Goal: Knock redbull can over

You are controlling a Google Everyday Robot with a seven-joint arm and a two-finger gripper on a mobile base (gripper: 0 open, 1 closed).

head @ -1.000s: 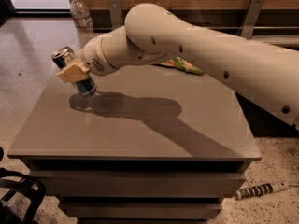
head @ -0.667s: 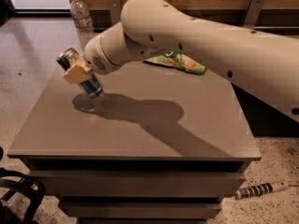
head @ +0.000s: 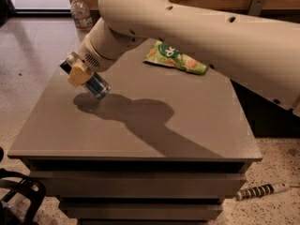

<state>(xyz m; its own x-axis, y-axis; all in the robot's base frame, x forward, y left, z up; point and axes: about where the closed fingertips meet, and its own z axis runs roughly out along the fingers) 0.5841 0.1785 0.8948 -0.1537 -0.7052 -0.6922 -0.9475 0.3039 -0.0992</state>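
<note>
A grey table (head: 140, 135) stands on a speckled floor (head: 28, 55). A green snack bag (head: 174, 57) lies flat near the table's far edge, well apart from the gripper (head: 79, 73) over its left side. A clear water bottle (head: 80, 13) stands upright on the floor beyond. A striped object (head: 262, 191), perhaps a cable, lies at lower right.

One long arm (head: 211, 36) stretched across, end effector (head: 80, 74) down low on the left

The chunky cream-colored arm comes in from the upper right and rises to the left, then bends down at the wrist. Its wrist (head: 101, 50) is angled downward, so the end effector sits just above the far-left part of the counter (head: 140, 144).
</note>
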